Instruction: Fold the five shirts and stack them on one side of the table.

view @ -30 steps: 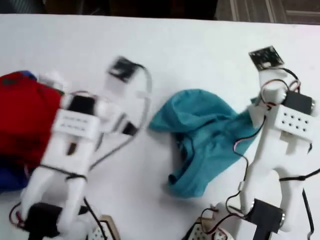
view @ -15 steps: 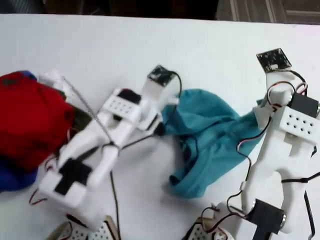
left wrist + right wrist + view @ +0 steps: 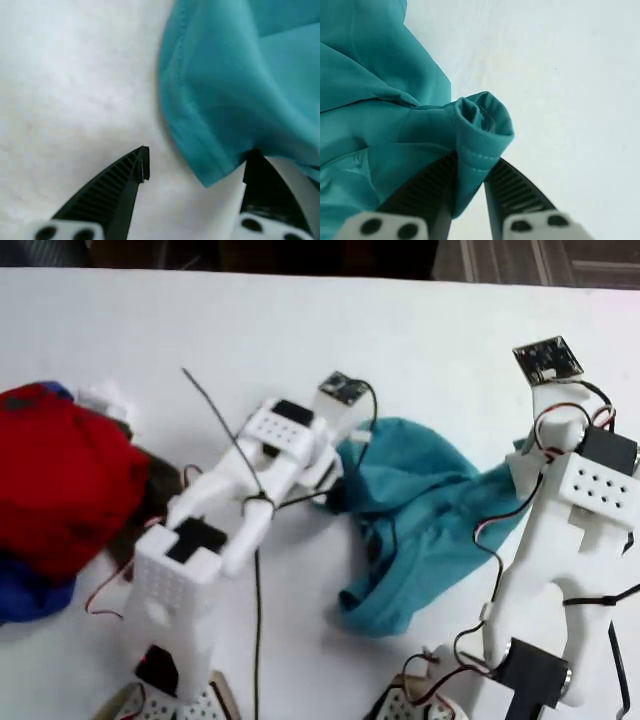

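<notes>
A crumpled teal shirt lies on the white table, right of the middle. My right gripper holds its right edge; in the right wrist view the gripper is shut on a rolled hem of the teal shirt. My left gripper is at the shirt's left edge. In the left wrist view it stands open, with a corner of the teal shirt lying between its fingers, close to one fingertip.
At the table's left edge sits a pile with a red shirt on top, a blue shirt under it, and bits of dark and white cloth at its rim. Both arm bases and their cables stand along the near edge.
My left arm has swung right, away from the red pile, and stretched out to the teal shirt's left edge. The right arm has barely shifted and keeps its hold.
</notes>
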`<act>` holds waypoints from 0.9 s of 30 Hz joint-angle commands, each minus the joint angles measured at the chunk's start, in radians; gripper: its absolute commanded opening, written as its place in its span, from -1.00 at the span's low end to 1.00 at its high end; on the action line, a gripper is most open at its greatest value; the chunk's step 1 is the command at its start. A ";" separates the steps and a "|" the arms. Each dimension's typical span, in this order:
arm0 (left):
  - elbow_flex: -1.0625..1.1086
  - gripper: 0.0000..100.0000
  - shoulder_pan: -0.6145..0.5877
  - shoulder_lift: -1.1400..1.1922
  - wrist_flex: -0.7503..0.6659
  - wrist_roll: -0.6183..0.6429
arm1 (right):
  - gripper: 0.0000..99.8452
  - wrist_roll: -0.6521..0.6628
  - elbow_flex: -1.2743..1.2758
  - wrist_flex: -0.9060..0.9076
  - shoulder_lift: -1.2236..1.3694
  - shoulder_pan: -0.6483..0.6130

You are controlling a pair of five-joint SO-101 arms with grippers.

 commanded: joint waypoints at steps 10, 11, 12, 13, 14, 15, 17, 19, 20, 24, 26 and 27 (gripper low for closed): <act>-0.074 -0.58 0.091 0.000 0.046 0.009 | -0.96 0.008 -0.003 -0.013 -0.039 0.012; -0.077 -0.69 0.091 0.000 0.046 0.009 | -0.96 0.008 -0.003 -0.013 -0.039 0.012; -0.081 -0.80 0.091 0.000 0.046 0.009 | -0.96 0.008 -0.003 -0.013 -0.039 0.012; -0.081 -0.90 0.091 0.000 0.046 0.009 | -0.96 0.008 -0.003 -0.013 -0.038 0.010; -0.081 -0.96 0.092 0.000 0.046 0.009 | -0.96 0.008 -0.003 -0.013 -0.038 0.008; -0.082 -0.95 0.094 0.000 0.046 0.009 | -0.96 0.006 -0.003 -0.013 -0.035 0.007; -0.082 -0.95 0.091 -0.002 0.046 0.009 | -0.96 0.005 -0.003 -0.013 -0.033 0.005; -0.082 -0.95 0.087 -0.009 0.046 0.009 | -0.96 0.002 -0.003 -0.013 -0.031 0.005; -0.082 -0.95 0.081 -0.011 0.048 0.009 | -0.96 0.000 -0.003 -0.013 -0.031 0.005; -0.104 -0.95 0.031 -0.038 0.072 0.008 | -0.96 -0.054 0.005 -0.019 -0.038 -0.015; -0.120 -0.95 -0.015 -0.072 0.106 0.003 | -0.96 -0.130 -0.006 -0.019 -0.041 -0.041; -0.133 -0.95 -0.040 -0.095 0.133 0.000 | -0.96 -0.160 -0.023 -0.019 -0.041 -0.061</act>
